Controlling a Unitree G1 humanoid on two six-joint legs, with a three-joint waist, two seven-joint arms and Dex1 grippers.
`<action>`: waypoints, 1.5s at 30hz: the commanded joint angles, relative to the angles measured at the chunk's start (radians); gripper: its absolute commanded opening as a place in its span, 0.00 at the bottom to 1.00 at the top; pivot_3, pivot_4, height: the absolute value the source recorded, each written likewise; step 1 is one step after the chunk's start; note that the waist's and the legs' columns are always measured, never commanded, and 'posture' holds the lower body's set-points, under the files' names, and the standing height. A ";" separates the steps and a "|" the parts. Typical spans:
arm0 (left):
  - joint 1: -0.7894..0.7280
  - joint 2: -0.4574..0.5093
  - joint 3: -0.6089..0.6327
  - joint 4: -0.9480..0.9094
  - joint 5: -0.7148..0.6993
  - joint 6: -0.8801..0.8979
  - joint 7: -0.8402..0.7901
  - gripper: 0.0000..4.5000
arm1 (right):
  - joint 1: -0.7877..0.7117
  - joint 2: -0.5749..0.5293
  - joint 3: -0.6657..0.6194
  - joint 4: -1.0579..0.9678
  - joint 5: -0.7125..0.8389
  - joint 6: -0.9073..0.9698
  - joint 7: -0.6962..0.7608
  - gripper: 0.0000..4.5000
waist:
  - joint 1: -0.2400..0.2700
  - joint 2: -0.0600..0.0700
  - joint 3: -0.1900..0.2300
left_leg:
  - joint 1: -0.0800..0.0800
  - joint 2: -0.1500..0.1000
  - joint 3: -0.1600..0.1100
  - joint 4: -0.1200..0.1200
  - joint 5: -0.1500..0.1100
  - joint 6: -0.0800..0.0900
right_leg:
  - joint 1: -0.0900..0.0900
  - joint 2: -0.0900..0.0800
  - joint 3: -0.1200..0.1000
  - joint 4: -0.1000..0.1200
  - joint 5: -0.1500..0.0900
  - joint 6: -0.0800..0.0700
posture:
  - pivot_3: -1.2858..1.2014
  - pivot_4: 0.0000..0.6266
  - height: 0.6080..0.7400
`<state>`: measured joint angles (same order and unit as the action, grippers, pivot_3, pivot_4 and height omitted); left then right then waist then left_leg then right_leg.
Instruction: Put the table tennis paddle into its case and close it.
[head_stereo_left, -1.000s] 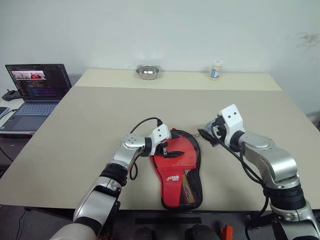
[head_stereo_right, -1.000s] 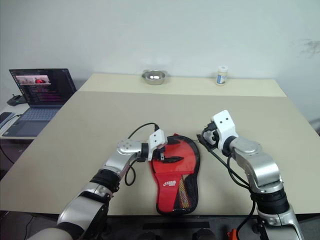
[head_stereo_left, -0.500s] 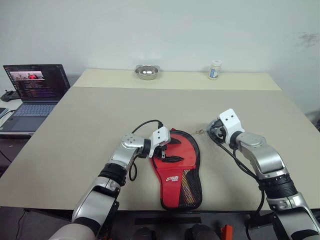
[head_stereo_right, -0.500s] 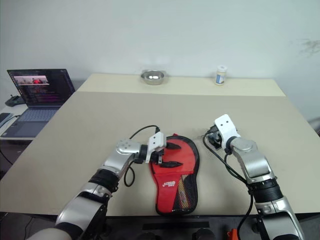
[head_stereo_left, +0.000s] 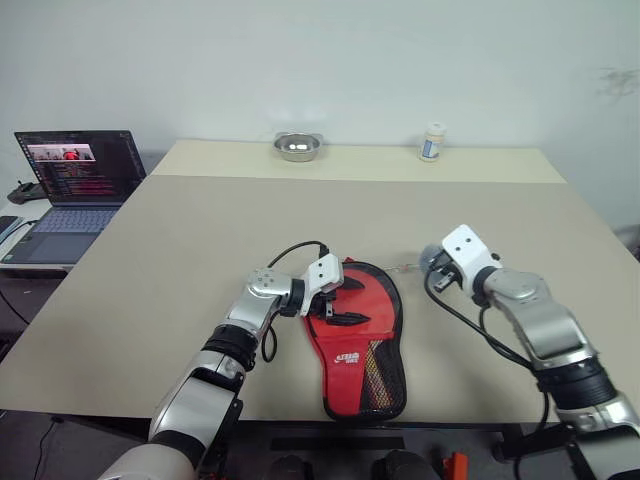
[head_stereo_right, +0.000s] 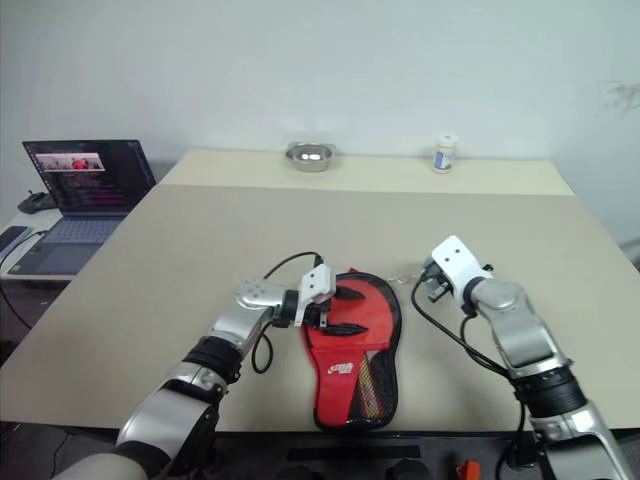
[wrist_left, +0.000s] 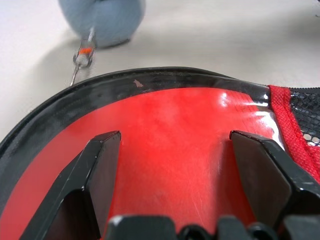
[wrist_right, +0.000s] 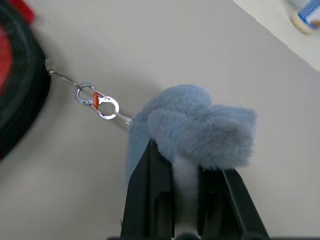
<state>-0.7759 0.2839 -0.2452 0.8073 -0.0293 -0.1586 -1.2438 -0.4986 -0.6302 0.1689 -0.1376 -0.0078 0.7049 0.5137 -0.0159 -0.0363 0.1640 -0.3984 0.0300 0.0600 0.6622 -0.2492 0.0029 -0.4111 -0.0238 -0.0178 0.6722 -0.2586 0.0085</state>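
Observation:
The case (head_stereo_left: 355, 330) lies flat near the table's front edge, red logo face and black mesh up, black rim around its round end. My left gripper (head_stereo_left: 343, 303) is open, with both fingers resting on the glossy red round end (wrist_left: 170, 130). Just right of the case, my right gripper (head_stereo_left: 432, 270) is shut on a small grey-blue fluffy lump (wrist_right: 195, 125). A metal clip (wrist_right: 97, 100) and a thin chain join that lump to the case's rim. The table tennis paddle is hidden from view.
At the table's far edge stand a metal bowl (head_stereo_left: 297, 146) and a small white bottle (head_stereo_left: 431, 141). An open laptop (head_stereo_left: 75, 165) sits on a side desk to the left. The case's narrow end lies close to the table's front edge (head_stereo_left: 300, 415).
My right gripper has shifted a little to the right, rolled, and closed on the fluffy lump. The left gripper and the case have stayed where they were.

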 joint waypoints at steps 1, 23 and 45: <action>0.050 -0.004 -0.066 0.096 0.068 0.038 -0.027 0.85 | 0.032 -0.124 -0.064 -0.178 0.050 0.068 0.125 0.01 | 0.006 0.000 -0.001 | 0.000 0.000 0.000 0.000 0.000 0.000 | 0.000 0.000 -0.001 -0.001 0.000 0.000 | 0.52 0.24 1.00; -0.004 -0.074 -0.090 0.217 0.110 -0.013 -0.022 0.85 | 0.746 -0.523 -0.413 -0.906 0.486 0.334 0.528 0.01 | 0.040 0.006 -0.016 | -0.002 -0.001 -0.006 -0.002 -0.004 0.004 | 0.007 -0.004 -0.008 -0.017 0.001 0.005 | 0.52 0.24 1.00; -0.016 -0.073 -0.093 0.237 0.120 -0.034 -0.009 0.85 | 0.921 -0.602 -0.593 -0.895 0.850 0.257 0.418 0.37 | 0.040 0.002 -0.020 | 0.001 -0.002 -0.019 0.000 -0.010 0.006 | 0.023 -0.010 -0.023 -0.029 -0.002 0.007 | 0.52 0.24 1.00</action>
<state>-0.8410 0.2002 -0.2710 0.9615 -0.0007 -0.2083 -1.2544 0.4404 -1.2373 -0.3788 -1.0167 0.7922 0.9524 0.9103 0.0240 -0.0343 0.1444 -0.3975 0.0280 0.0406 0.6619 -0.2593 0.0093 -0.3880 -0.0337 -0.0404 0.6431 -0.2610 0.0156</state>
